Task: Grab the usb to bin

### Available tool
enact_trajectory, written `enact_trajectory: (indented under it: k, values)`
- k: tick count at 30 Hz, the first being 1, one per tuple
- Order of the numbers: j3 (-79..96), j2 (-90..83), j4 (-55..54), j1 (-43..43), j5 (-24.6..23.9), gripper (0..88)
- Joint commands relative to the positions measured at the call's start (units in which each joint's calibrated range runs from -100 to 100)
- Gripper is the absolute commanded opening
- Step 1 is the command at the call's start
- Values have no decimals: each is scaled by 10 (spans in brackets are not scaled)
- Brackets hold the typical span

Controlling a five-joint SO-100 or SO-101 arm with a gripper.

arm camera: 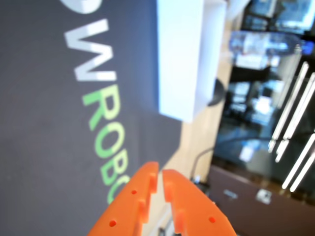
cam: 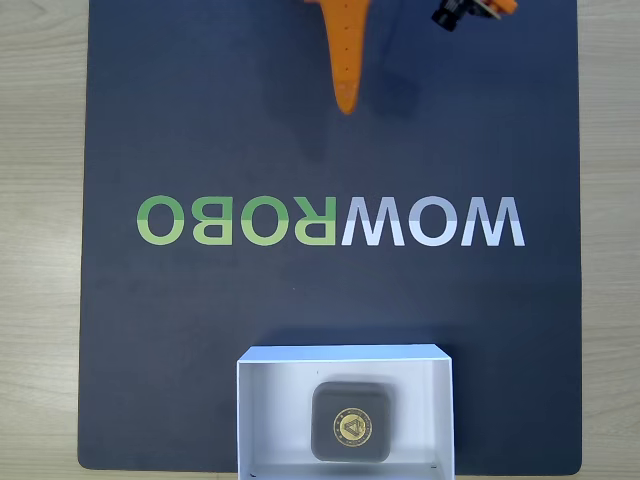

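The usb, a dark grey rounded-square case with a gold triangle emblem, lies flat on the floor of the white bin at the bottom centre of the fixed view. My orange gripper hangs at the top of that view, far from the bin, pointing down toward the mat. In the wrist view the gripper shows its two orange fingers almost touching, with nothing between them. The bin appears there as a white box wall at the top centre.
A dark mat with an upside-down WOWROBO logo covers the light wooden table. A black and orange arm part sits at the top right. In the wrist view, glass partitions stand beyond the table edge.
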Motion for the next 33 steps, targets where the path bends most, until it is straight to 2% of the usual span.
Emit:
enact_trajectory:
  k: [1, 15, 33]
  values:
    - [33, -68, 45, -3, 0, 11]
    - [43, -73, 263, 3, -1, 9]
    - [59, -73, 271, 4, 0, 9]
